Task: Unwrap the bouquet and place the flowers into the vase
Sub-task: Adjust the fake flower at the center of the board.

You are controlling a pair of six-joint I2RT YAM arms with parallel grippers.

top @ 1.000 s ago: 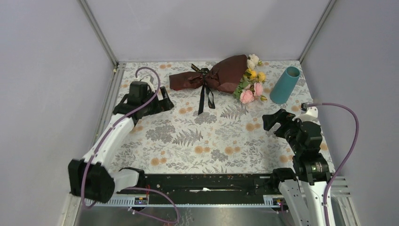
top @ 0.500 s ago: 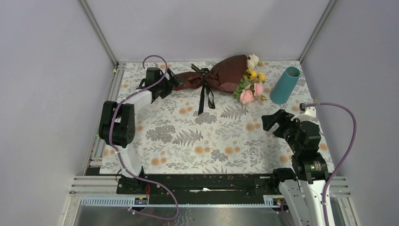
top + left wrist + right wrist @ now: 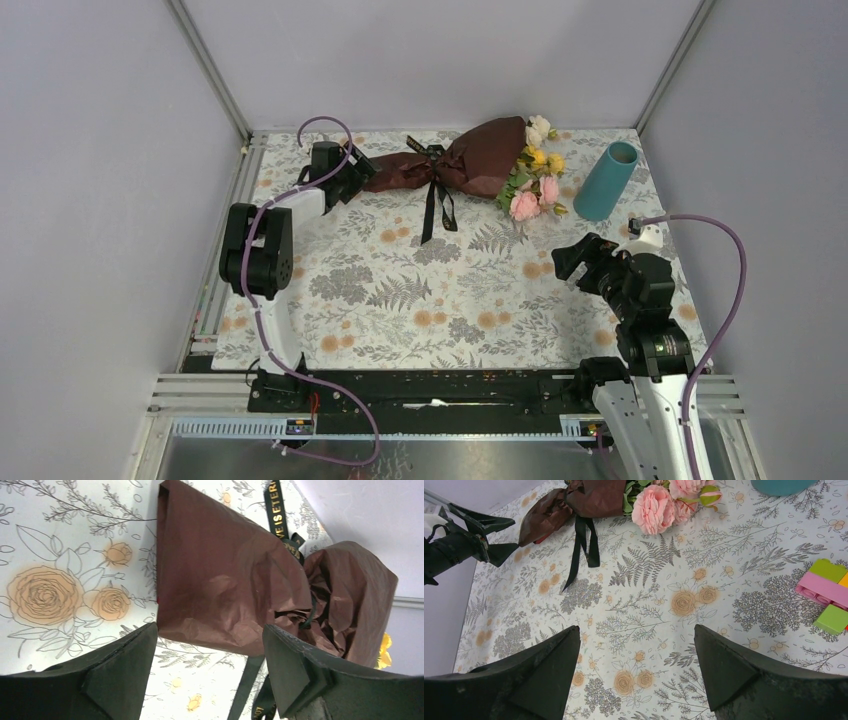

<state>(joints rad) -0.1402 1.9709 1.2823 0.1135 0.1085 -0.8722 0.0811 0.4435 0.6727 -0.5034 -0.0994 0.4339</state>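
left arm [image 3: 258,250] stands with elbow raised, forearm stretched far from its base, left tool [image 3: 210,630] low, jaws spread wide. right arm [image 3: 655,335] is folded close above its base, right tool [image 3: 636,630] tilted downward, jaws wide apart.

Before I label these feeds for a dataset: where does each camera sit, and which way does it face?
Top external: above and behind the robot, looking down on the tablecloth, bouquet and vase; left arm and right arm show.
Left wrist: on the left arm, facing the bouquet's maroon paper end; left tool at bottom edge.
Right wrist: on the right arm, looking across the tablecloth toward the bouquet; right tool at bottom edge, block toy right.
Shared: both wrist views show the black ribbon.
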